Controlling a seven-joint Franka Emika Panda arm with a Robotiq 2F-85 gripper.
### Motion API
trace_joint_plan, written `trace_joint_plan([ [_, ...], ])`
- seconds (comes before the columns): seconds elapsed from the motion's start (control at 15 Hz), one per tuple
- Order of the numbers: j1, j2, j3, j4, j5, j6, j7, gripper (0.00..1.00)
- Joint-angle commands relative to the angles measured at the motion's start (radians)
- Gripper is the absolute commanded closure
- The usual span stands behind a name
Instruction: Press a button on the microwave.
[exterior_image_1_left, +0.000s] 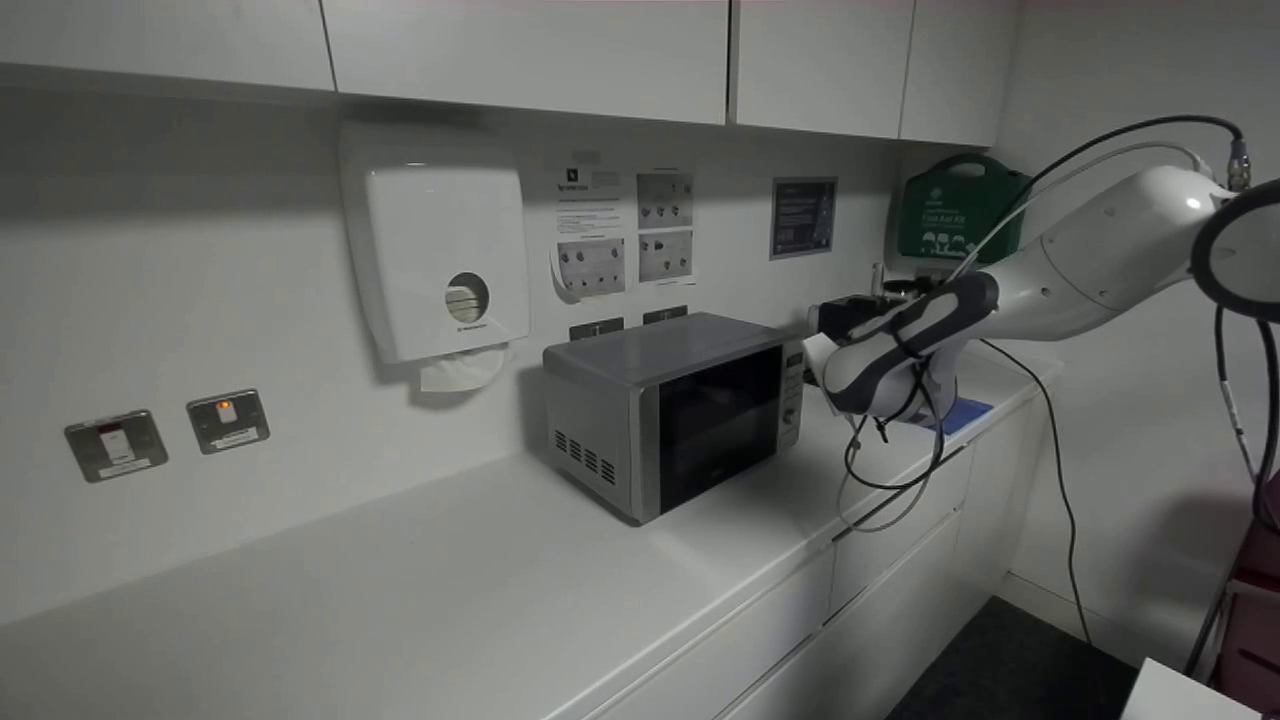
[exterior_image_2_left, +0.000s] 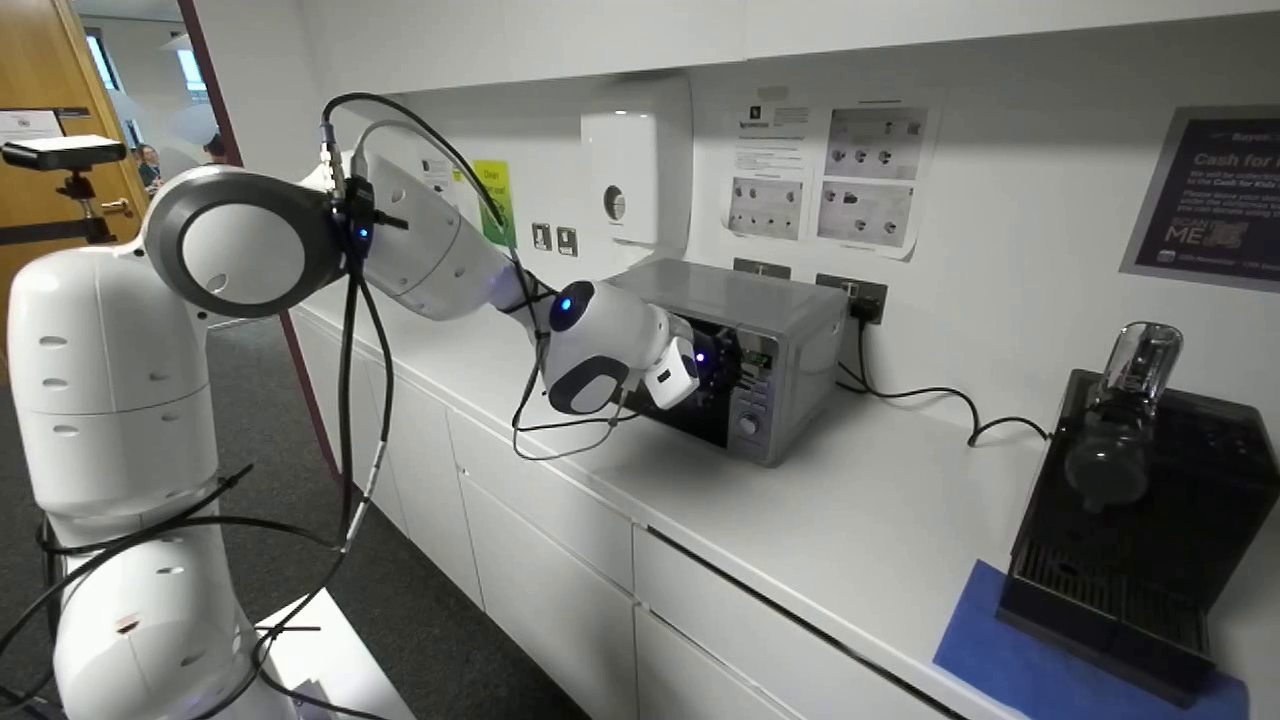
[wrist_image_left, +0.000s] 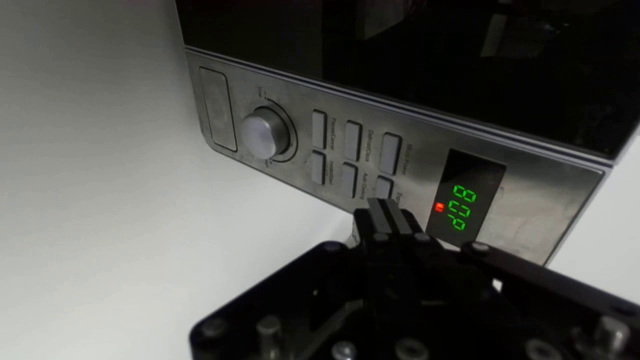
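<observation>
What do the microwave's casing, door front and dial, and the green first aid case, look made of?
Microwave casing: probably satin grey metal, given its even sheen and cut vent slots.
Door front: likely glossy dark glass; it shows reflections.
Dial: metallic satin sheen, yet could be coated plastic.
First aid case: seemingly moulded plastic, fairly matte, from its rounded green shell.

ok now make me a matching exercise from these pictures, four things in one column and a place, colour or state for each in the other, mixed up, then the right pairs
Things
1. gripper
2. microwave
3. paper dispenser
4. black machine

Place, colour or state
A. mounted on the wall
B. shut
C. standing with its front over a blue sheet
D. silver-grey casing, dark front

Right pairs: 1-B, 2-D, 3-A, 4-C
</observation>
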Motion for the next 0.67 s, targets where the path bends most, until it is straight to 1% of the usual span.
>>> trace_joint_plan([
  [0.0, -0.014, 0.02, 0.004, 0.024, -0.019, 0.0, 0.013, 1.0],
  [0.6, -0.019, 0.056, -0.003, 0.057, -0.017, 0.0, 0.01, 1.0],
])
